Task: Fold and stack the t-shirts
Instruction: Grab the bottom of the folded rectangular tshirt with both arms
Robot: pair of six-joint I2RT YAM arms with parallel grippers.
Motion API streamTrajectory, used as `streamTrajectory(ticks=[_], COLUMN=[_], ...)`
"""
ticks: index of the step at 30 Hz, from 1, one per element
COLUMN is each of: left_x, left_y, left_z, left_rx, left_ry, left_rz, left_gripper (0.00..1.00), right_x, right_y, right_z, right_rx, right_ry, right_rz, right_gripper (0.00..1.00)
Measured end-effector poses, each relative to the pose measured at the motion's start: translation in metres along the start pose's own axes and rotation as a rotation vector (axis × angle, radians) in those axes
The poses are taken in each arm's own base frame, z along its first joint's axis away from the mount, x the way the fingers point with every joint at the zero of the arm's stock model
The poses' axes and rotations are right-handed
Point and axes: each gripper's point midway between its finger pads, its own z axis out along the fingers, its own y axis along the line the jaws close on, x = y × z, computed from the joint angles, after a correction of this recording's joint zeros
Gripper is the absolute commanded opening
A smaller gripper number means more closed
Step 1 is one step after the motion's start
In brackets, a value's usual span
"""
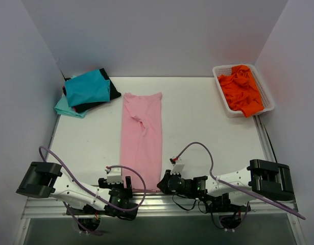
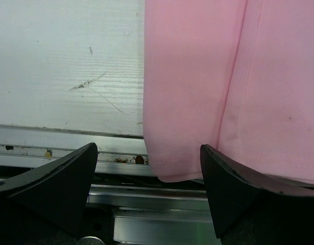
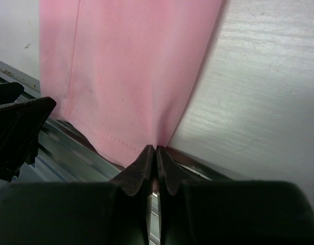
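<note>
A light pink t-shirt (image 1: 141, 138), folded into a long narrow strip, lies down the middle of the table, its hem at the near edge. My left gripper (image 1: 127, 187) is open with its jaws either side of the hem's left corner (image 2: 169, 168), not closed on it. My right gripper (image 1: 163, 184) is shut on the hem's right corner (image 3: 155, 149). The pink cloth fills part of the left wrist view (image 2: 208, 87) and part of the right wrist view (image 3: 131, 66). A teal shirt (image 1: 88, 88) lies on a black one (image 1: 114, 93) and a pale aqua one (image 1: 66, 108) at the back left.
A white lattice basket (image 1: 224, 106) at the back right holds crumpled bright orange shirts (image 1: 242, 91). An aluminium rail (image 2: 146, 199) runs along the near table edge under both grippers. The left gripper's finger (image 3: 19, 127) shows in the right wrist view.
</note>
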Motion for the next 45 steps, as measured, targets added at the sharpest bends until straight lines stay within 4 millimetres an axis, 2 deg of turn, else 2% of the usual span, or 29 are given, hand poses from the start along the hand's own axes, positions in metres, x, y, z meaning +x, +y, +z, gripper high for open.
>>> streamTrajectory(ticks=[7, 14, 19, 30, 32, 38, 41, 42, 44, 45], left_x=[0.011, 0.014, 0.016, 0.023, 0.021, 0.020, 0.021, 0.021, 0.023, 0.023], left_y=[0.010, 0.008, 0.003, -0.017, -0.021, -0.027, -0.030, -0.032, -0.036, -0.037], left_z=[0.003, 0.000, 0.003, 0.014, 0.015, 0.017, 0.017, 0.017, 0.017, 0.017], left_rx=[-0.056, -0.055, -0.029, 0.098, 0.116, 0.160, 0.173, 0.179, 0.192, 0.197], left_ry=[0.006, 0.008, 0.001, -0.021, -0.031, -0.060, -0.061, -0.060, -0.055, -0.053], left_rz=[0.082, 0.108, 0.088, -0.042, -0.058, -0.080, -0.095, -0.104, -0.127, -0.134], left_gripper=[0.90, 0.89, 0.88, 0.81, 0.72, 0.58, 0.44, 0.34, 0.22, 0.08], right_x=[0.000, -0.017, -0.023, -0.018, -0.018, -0.020, -0.021, -0.021, -0.022, -0.023], right_y=[-0.013, -0.019, -0.023, -0.034, -0.034, -0.032, -0.032, -0.032, -0.031, -0.031], right_z=[-0.001, -0.011, -0.013, -0.008, -0.007, -0.005, -0.004, -0.003, -0.001, -0.001], right_rx=[0.053, 0.082, 0.101, 0.143, 0.140, 0.136, 0.136, 0.134, 0.134, 0.133], right_ry=[-0.005, -0.064, -0.087, -0.078, -0.079, -0.084, -0.088, -0.091, -0.094, -0.095], right_rz=[-0.018, -0.015, -0.014, -0.035, -0.034, -0.030, -0.026, -0.023, -0.021, -0.020], right_gripper=[0.00, 0.00, 0.00, 0.00, 0.00, 0.00, 0.00, 0.00, 0.00, 0.00])
